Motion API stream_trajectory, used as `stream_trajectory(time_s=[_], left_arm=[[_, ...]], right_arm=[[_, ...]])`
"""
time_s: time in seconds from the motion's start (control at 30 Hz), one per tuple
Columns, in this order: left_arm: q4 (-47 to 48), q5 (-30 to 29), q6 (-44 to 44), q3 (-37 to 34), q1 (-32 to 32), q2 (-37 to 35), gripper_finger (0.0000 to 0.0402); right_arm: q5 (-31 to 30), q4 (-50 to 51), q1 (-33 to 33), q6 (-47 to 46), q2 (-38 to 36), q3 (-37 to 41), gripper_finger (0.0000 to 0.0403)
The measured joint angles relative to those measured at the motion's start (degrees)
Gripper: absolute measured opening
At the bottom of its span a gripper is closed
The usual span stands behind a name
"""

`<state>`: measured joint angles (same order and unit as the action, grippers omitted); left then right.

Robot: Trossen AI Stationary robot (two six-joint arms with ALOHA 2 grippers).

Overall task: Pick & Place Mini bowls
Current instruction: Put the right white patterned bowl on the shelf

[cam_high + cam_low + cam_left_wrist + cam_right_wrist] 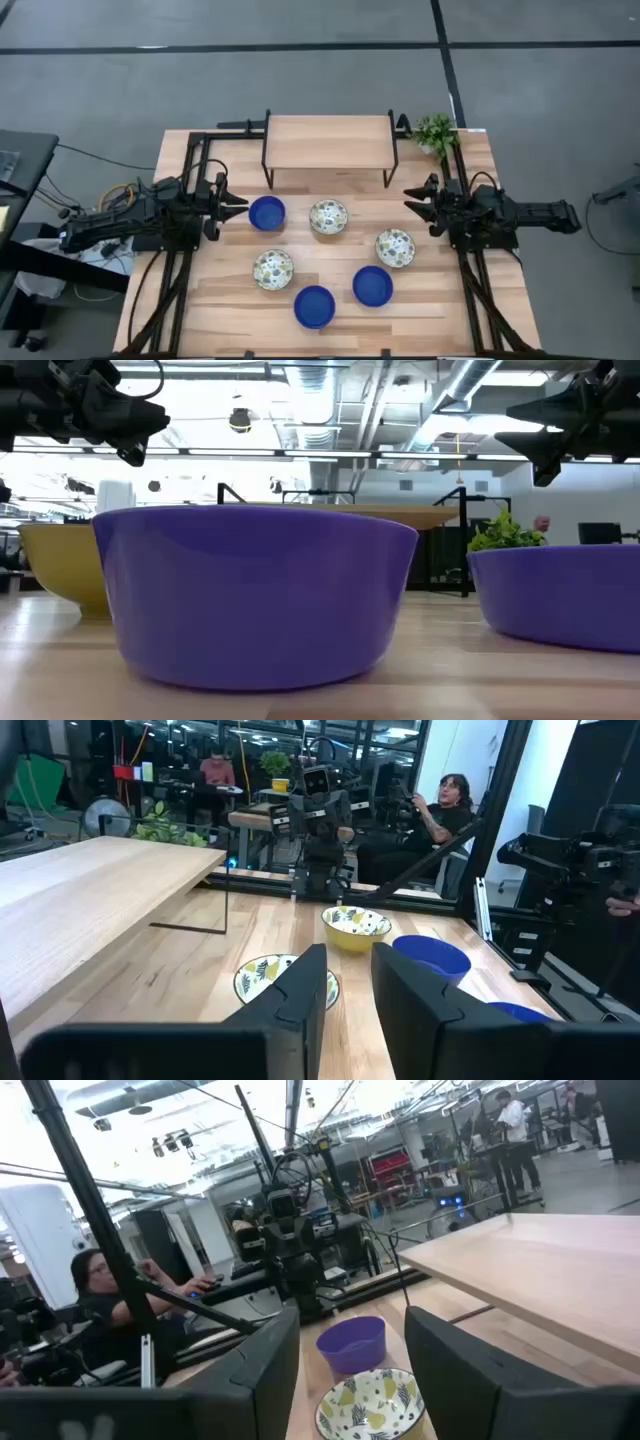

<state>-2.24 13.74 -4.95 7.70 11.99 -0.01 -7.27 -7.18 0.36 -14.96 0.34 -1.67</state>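
Six mini bowls stand on their bases on the wooden table. Three are blue. Three are patterned. My left gripper hovers open just left of the far-left blue bowl, pointing toward the table's right. In its wrist view the gripper has table and a patterned bowl farther off between its fingers. My right gripper hangs open at the right, pointing left. Between its fingers the wrist view shows a patterned bowl and a blue bowl farther off.
A wooden shelf on thin black legs stands at the table's far side, behind the bowls. A small green plant sits at the far right corner. Black frame rails run along both sides. People sit in the room beyond.
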Motion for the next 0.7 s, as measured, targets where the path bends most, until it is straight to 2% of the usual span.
stream_trajectory(time_s=[0.47, 0.57, 0.7], left_arm=[[-0.39, 0.00, 0.00, 0.00, -0.02, 0.02, 0.0082], [-0.39, 0.00, 0.00, 0.00, -0.02, 0.00, 0.0082], [-0.41, 0.02, 0.00, 0.00, 0.00, 0.15, 0.0082]], right_arm=[[0.29, -0.37, 0.00, 0.36, 0.02, 0.00, 0.0173], [3.63, -3.60, 0.00, 0.44, 0.03, -0.62, 0.0173], [13.17, -5.05, 0.00, 0.45, 1.49, -6.02, 0.0171]])
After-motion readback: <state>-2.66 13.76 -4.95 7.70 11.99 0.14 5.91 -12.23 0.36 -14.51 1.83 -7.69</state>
